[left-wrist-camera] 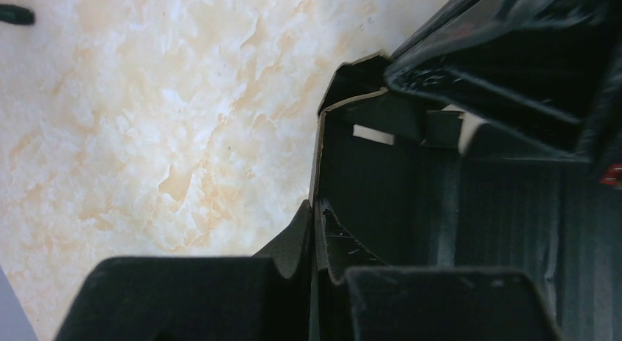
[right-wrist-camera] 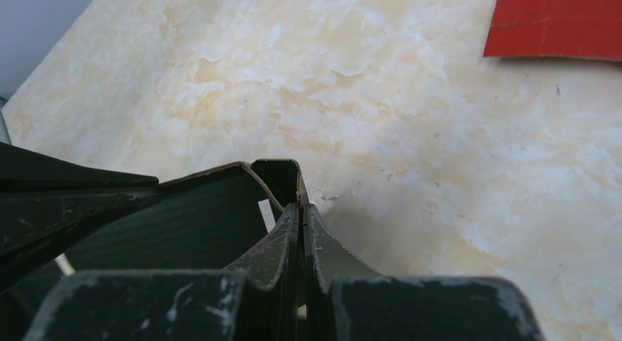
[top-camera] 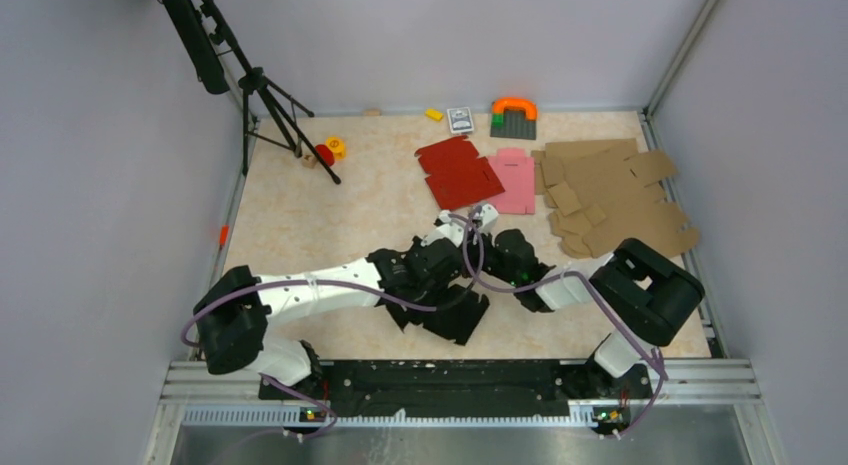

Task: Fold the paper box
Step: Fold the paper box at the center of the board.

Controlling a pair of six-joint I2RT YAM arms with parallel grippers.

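The black paper box (top-camera: 455, 320) lies partly raised near the middle front of the table, between my two arms. In the left wrist view my left gripper (left-wrist-camera: 315, 227) is shut on the thin upright edge of one wall of the paper box (left-wrist-camera: 381, 180), whose dark inside spreads to the right. My right gripper (right-wrist-camera: 301, 220) is shut on another upright wall edge of the paper box (right-wrist-camera: 198, 209), with a folded corner just beyond its tips. From above, the left gripper (top-camera: 447, 275) and right gripper (top-camera: 497, 268) meet close together over the box.
A red cardboard blank (top-camera: 458, 172) and a pink blank (top-camera: 515, 180) lie behind the arms; the red blank (right-wrist-camera: 557, 22) also shows in the right wrist view. Brown cardboard blanks (top-camera: 615, 195) are piled at the back right. A tripod (top-camera: 265, 95) stands back left, small toys (top-camera: 513, 115) along the far wall.
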